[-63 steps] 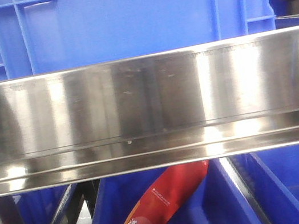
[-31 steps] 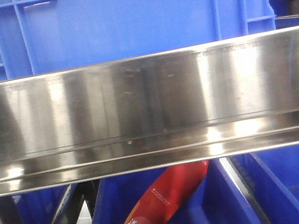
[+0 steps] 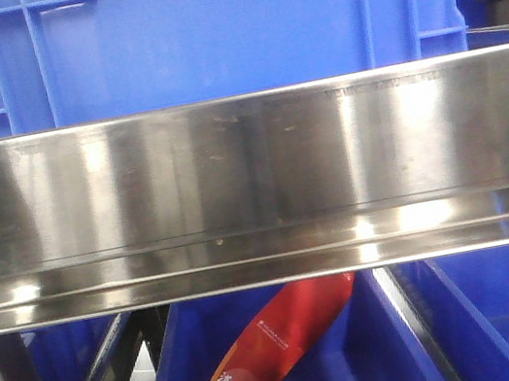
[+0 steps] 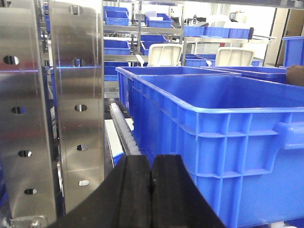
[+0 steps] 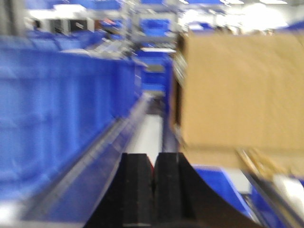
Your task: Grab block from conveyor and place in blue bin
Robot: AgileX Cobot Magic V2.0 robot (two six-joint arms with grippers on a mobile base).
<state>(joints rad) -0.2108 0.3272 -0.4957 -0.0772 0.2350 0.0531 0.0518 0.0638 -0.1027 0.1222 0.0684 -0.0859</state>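
My left gripper (image 4: 152,164) is shut, its black fingers pressed together with nothing between them, right beside the near corner of a large empty blue bin (image 4: 228,142). In the blurred right wrist view, my right gripper (image 5: 154,164) is shut too; a thin red sliver shows in the slit between its fingers, and I cannot tell what it is. A row of blue bins (image 5: 57,104) runs along its left. The block and the conveyor are out of view. Neither gripper shows in the front view, where another blue bin (image 3: 207,31) stands above.
A wide steel shelf rail (image 3: 253,181) fills the front view; below it a red printed packet (image 3: 274,355) lies in a blue bin. Perforated steel uprights (image 4: 76,95) stand left of my left gripper. A cardboard box (image 5: 242,95) sits right of my right gripper.
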